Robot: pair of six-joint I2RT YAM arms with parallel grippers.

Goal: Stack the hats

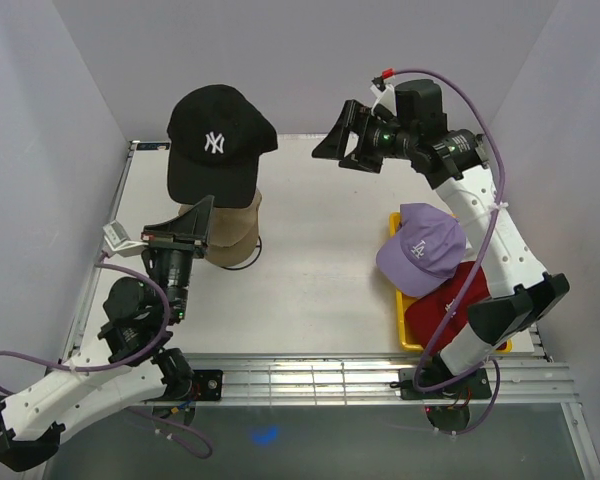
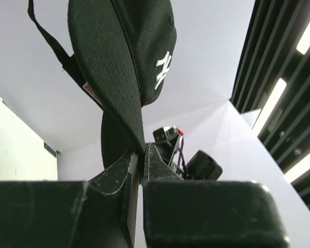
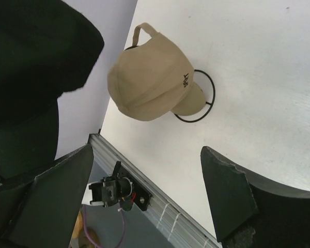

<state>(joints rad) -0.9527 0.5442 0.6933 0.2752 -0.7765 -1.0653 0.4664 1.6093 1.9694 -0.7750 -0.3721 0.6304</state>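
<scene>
Upper left, left gripper (image 2: pixel 143 155) pinches the brim of the black cap (image 1: pixel 218 140) above the tan cap (image 1: pixel 238 232); upper right, right gripper (image 1: pixel 336 145) gapes wide, empty.

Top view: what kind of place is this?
Probably a robot test cell: plain white walls box in a white table, and a left arm and right arm are bolted at its near edge.

Robot lab, white walls (image 1: pixel 310 60), rail-edged table (image 1: pixel 320 270)

NY cap (image 1: pixel 220 140) over stand cap (image 1: pixel 236 226), left, LA cap (image 1: pixel 421 250) on tray cap (image 1: pixel 425 310), right
</scene>
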